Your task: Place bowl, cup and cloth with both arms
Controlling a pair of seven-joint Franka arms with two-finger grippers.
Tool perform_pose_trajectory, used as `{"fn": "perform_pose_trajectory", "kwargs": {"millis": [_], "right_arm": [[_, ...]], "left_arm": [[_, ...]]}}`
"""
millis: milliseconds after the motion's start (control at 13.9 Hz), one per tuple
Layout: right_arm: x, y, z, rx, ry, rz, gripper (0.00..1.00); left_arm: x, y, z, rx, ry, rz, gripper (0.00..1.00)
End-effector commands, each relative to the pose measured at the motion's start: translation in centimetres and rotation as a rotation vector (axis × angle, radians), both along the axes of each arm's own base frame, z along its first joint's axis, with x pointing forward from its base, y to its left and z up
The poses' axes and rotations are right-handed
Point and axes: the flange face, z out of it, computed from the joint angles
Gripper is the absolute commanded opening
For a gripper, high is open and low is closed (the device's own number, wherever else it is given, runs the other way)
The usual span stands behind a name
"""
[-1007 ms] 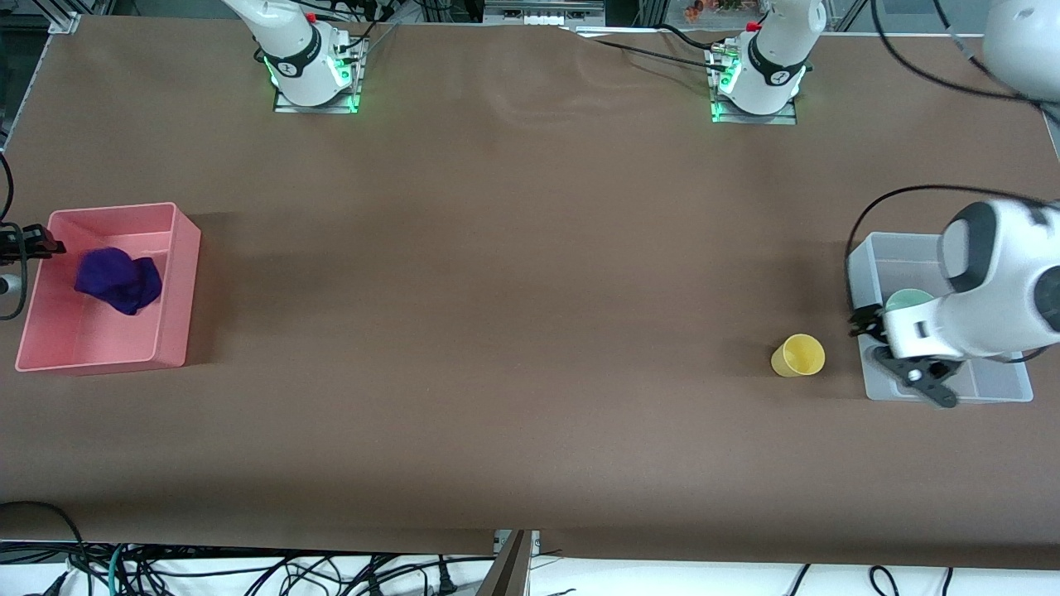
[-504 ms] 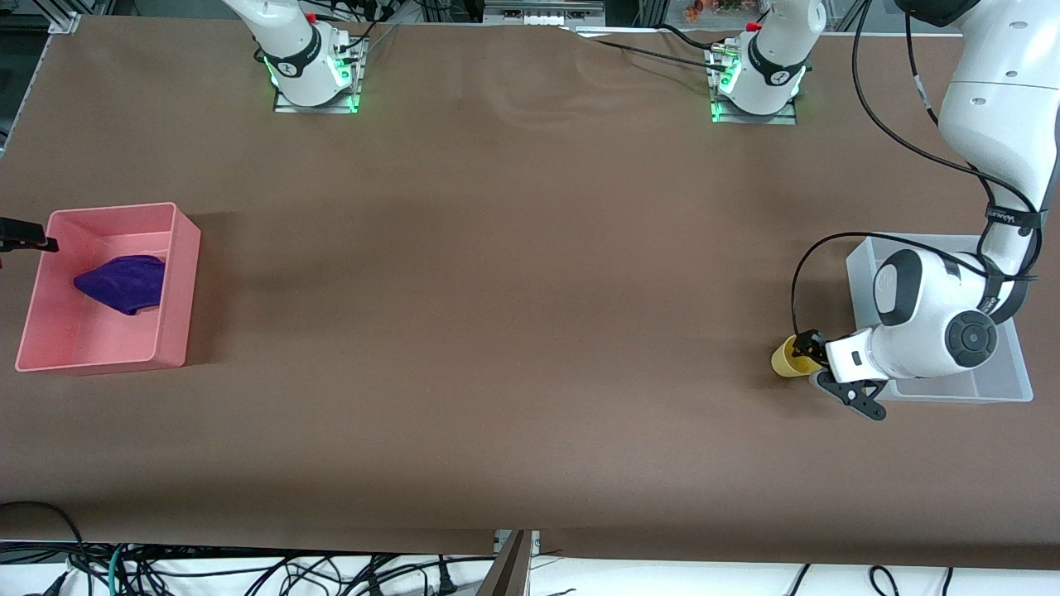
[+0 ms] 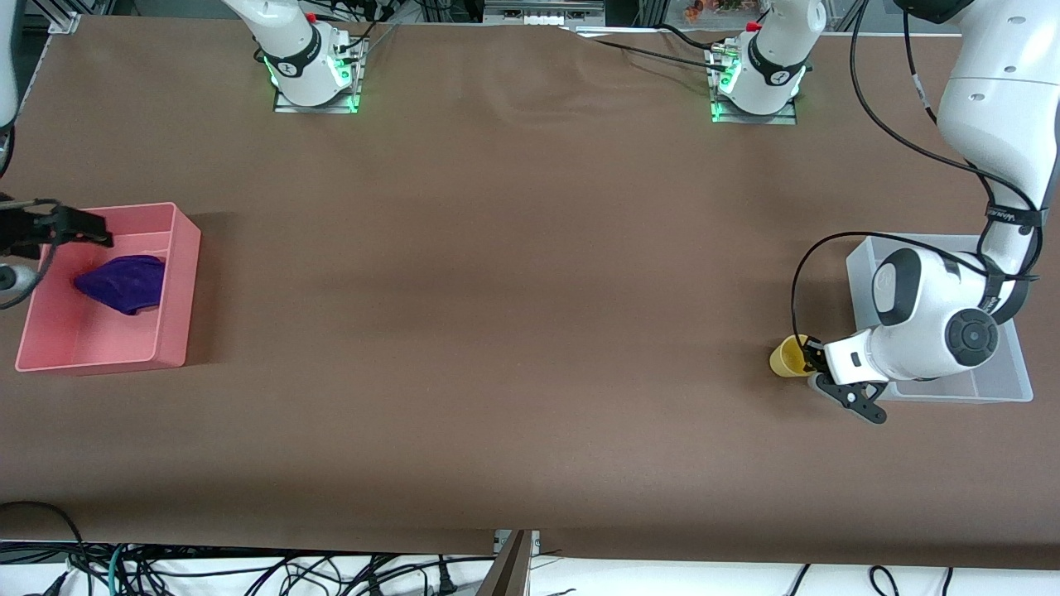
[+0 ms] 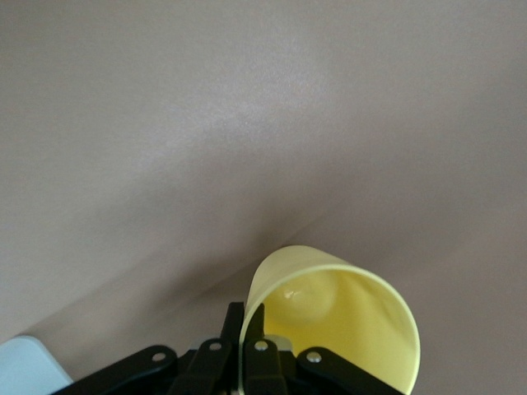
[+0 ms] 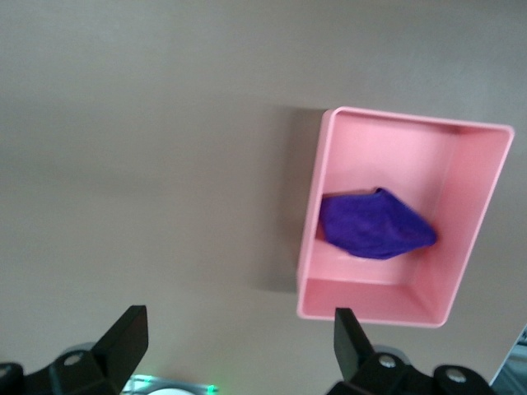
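The yellow cup (image 3: 785, 358) stands on the brown table beside the clear grey bin (image 3: 1017, 382), toward the left arm's end. My left gripper (image 3: 810, 364) is shut on its rim; in the left wrist view (image 4: 245, 325) one finger is inside the cup (image 4: 354, 325) and one outside. The purple cloth (image 3: 122, 283) lies in the pink bin (image 3: 178, 285) at the right arm's end. My right gripper (image 3: 93, 232) is open and empty, up over the bin's edge; its wrist view (image 5: 237, 333) shows the cloth (image 5: 375, 224) in the bin (image 5: 395, 292). The mint-green bowl is hidden by the left arm.
The left arm's wrist (image 3: 932, 319) hangs over most of the grey bin, whose corner shows in the left wrist view (image 4: 25, 366). The two arm bases (image 3: 313, 74) (image 3: 755, 83) stand farthest from the front camera.
My left gripper moved from over the grey bin to the cup and shut on its rim. The cloth settled into the pink bin, and my right gripper shifted over the bin's edge.
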Motion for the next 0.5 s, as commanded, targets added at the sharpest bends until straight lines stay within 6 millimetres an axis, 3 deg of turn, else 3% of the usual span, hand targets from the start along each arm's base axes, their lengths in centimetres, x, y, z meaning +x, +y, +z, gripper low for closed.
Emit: {"fn": "perform_pose_trajectory", "kwargs": {"millis": [0,72,216,432], "right_arm": [[-0.2,0.7,0.4,-0.016,-0.015,-0.069,1.0],[0.1,0.6,0.8,-0.015,-0.044,-0.069,1.0],[-0.6,0.5,4.0,-0.018,-0.137,-0.079,1.0],[-1.8,0.7,5.9,-0.017,-0.17,-0.071,1.0]], "left_arm": [[-1.0,0.6,8.1,0.049,0.032,-0.007,0.0],[-1.6,1.2,10.5,0.066,0.059,-0.014,0.0],[-2.9,4.1,13.6,0.08,0.087,-0.075,0.0],[-4.4,13.1,12.3,0.106,0.111,-0.174,0.0]]}}
